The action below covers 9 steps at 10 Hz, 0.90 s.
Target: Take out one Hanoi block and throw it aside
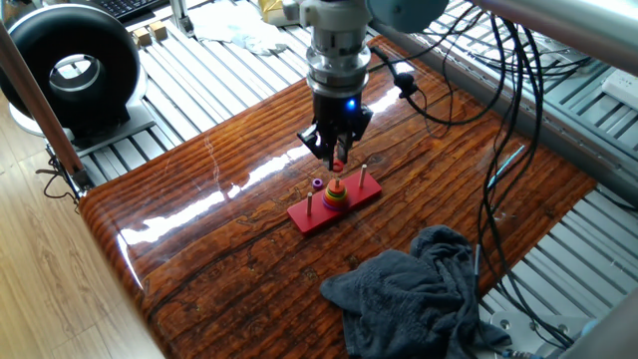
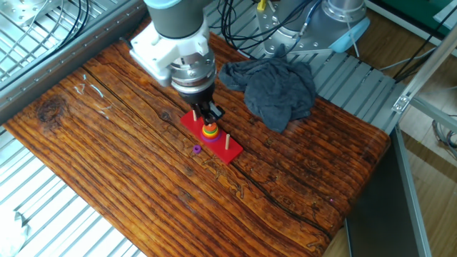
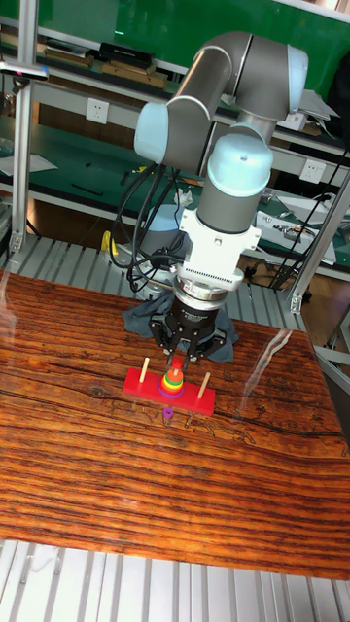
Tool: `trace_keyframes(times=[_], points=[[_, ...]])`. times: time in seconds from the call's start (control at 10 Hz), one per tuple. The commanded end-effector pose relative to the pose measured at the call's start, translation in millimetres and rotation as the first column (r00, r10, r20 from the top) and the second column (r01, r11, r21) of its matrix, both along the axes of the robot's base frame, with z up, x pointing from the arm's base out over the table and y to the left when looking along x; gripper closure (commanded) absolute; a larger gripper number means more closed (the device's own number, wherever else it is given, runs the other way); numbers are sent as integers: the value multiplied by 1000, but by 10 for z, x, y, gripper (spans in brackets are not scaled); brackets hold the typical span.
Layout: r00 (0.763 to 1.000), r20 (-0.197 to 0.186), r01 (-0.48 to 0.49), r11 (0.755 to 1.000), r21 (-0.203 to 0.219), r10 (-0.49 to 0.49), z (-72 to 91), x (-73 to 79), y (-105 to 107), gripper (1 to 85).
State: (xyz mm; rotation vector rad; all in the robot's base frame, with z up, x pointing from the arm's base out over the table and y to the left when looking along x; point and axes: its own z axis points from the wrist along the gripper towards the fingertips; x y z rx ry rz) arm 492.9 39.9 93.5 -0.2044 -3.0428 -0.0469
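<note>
My gripper point(image 1: 338, 162) hangs just above the middle peg of the red base point(image 1: 309, 215), fingers pointing down. They are shut on the Hanoi block point(image 1: 339, 166), a tiny red-pink ring seen as a small red spot between the tips. Below it the stack of orange, yellow and other coloured rings point(image 1: 336, 196) stays on the middle peg. In the other fixed view the gripper point(image 2: 208, 118) stands right over the stack point(image 2: 210, 132). In the tall fixed view the block shows between the finger tips.
A small purple ring point(image 2: 196, 149) lies on the wooden table beside the base. A dark grey cloth point(image 1: 419, 289) is heaped near the table's edge. A black round device point(image 1: 70, 70) stands off the table on the slatted frame. Cables hang from the arm.
</note>
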Motion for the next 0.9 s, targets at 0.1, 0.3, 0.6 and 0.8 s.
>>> trace_keyframes(times=[0.1, 0.3, 0.6, 0.8], points=[[1000, 28, -9, 1000, 8, 9, -69, 343, -52, 677], [999, 50, -4, 1000, 6, 4, -107, 440, -52, 677], [997, 73, -2, 1000, -4, 2, -210, 548, -62, 690], [996, 93, -3, 1000, 4, 2, -228, 610, -37, 700]])
